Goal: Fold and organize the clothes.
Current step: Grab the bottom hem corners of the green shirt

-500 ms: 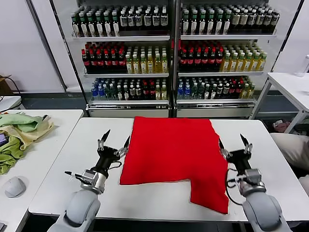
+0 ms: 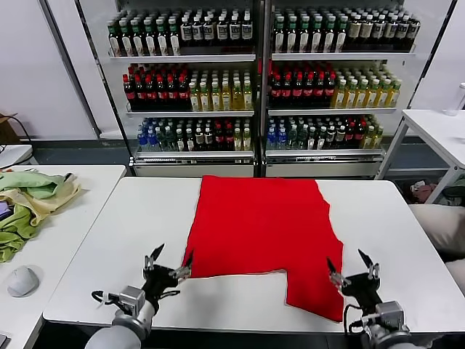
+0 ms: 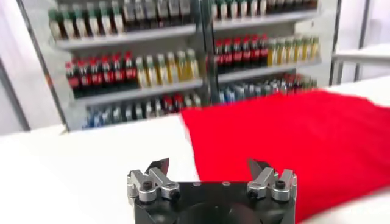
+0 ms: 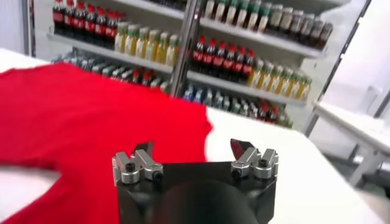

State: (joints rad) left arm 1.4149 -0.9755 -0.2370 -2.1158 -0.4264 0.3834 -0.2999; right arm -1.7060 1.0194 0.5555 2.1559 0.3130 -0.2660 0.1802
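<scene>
The bright red soft fabric T-shirt [image 2: 263,236] lies flat on the white rectangular table [image 2: 109,240]. The left gripper [image 2: 168,262] hovers near the shirt's near left corner, fingers spread wide, holding nothing. The right gripper [image 2: 352,267] hovers beside the near right hem, fingers likewise wide and empty.

A white table [image 2: 109,240] carries one red T-shirt [image 2: 261,225], spread flat, its lower right part reaching near the front edge.
</scene>
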